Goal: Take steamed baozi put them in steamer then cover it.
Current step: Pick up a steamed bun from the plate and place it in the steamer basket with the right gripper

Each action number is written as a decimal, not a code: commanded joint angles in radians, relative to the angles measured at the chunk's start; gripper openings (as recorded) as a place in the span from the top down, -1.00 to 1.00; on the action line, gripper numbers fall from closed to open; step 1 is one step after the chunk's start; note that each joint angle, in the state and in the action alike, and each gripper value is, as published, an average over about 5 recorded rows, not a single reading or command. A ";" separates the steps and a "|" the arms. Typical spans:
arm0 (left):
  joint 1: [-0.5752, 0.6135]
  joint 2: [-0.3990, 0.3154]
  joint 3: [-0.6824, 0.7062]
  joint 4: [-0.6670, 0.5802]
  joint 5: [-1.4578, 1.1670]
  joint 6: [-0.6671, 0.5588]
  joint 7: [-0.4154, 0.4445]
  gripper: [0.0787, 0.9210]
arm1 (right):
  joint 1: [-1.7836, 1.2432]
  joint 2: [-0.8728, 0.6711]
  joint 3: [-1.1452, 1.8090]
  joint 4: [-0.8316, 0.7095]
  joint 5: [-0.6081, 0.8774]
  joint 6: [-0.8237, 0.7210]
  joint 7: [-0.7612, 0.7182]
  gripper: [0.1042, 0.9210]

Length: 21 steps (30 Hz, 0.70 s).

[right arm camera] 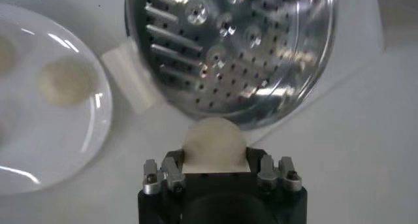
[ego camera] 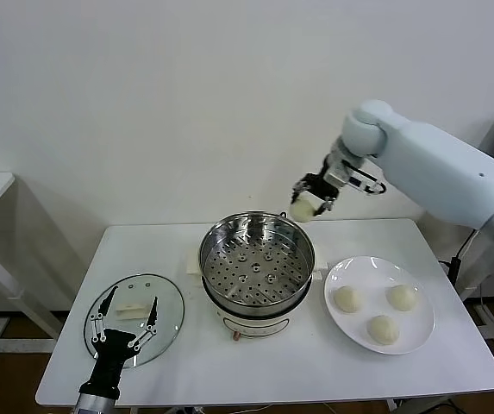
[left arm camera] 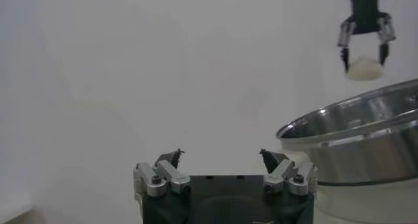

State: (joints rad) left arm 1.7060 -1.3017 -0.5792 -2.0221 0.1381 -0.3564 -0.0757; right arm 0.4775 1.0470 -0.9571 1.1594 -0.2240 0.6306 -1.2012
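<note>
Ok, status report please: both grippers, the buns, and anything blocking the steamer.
Right gripper shut on a baozi, above the steamer far rim. Left gripper open, over the glass lid. Three baozi on the plate. Steamer tray bare, nothing blocking.

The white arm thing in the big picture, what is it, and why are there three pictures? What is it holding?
It is a robot with two arms. The big picture comes from a camera on its head. The other two come from cameras on its wrists.

The right gripper is like a hand with metal fingers. It is shut on a baozi, a soft white bun, up in the air by the far rim of the steamer, the shiny pot with a holey tray, with no buns in it yet.

Three more buns wait on the white plate. The left gripper hangs open over the glass lid lying on the white table.
</note>
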 commanded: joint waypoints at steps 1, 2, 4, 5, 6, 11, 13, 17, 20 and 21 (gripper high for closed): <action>-0.005 0.004 0.005 0.007 -0.003 -0.007 -0.002 -0.77 | -0.007 0.124 -0.063 0.036 -0.088 0.082 0.017 -0.36; -0.006 0.005 0.007 0.007 -0.003 -0.007 -0.002 -0.77 | -0.025 0.136 -0.063 0.023 -0.105 0.080 0.020 -0.36; -0.007 0.006 0.009 0.008 -0.003 -0.008 -0.002 -0.77 | -0.054 0.156 -0.062 -0.002 -0.132 0.074 0.028 -0.36; -0.007 0.006 0.009 0.008 -0.003 -0.008 -0.002 -0.77 | -0.065 0.163 -0.061 -0.012 -0.143 0.070 0.032 -0.36; -0.007 0.007 0.009 0.009 -0.003 -0.009 -0.002 -0.77 | -0.074 0.169 -0.060 -0.020 -0.155 0.067 0.035 -0.36; -0.007 0.007 0.006 0.011 -0.003 -0.013 -0.002 -0.77 | -0.108 0.187 -0.058 -0.045 -0.188 0.055 0.048 -0.36; -0.008 0.006 0.006 0.012 -0.002 -0.013 -0.003 -0.77 | -0.117 0.192 -0.057 -0.054 -0.194 0.052 0.052 -0.36; -0.008 0.004 0.007 0.011 0.001 -0.007 -0.007 -0.77 | -0.137 0.206 -0.050 -0.068 -0.216 0.041 0.065 -0.36; -0.007 0.005 0.008 0.005 0.003 -0.003 -0.009 -0.77 | -0.149 0.219 -0.043 -0.081 -0.238 0.030 0.080 -0.37; -0.007 0.005 0.008 0.003 0.004 -0.002 -0.009 -0.77 | -0.152 0.224 -0.040 -0.087 -0.244 0.030 0.083 -0.37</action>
State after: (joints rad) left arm 1.6985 -1.2982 -0.5713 -2.0116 0.1389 -0.3646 -0.0831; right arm 0.3623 1.2307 -0.9986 1.0996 -0.4095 0.6681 -1.1434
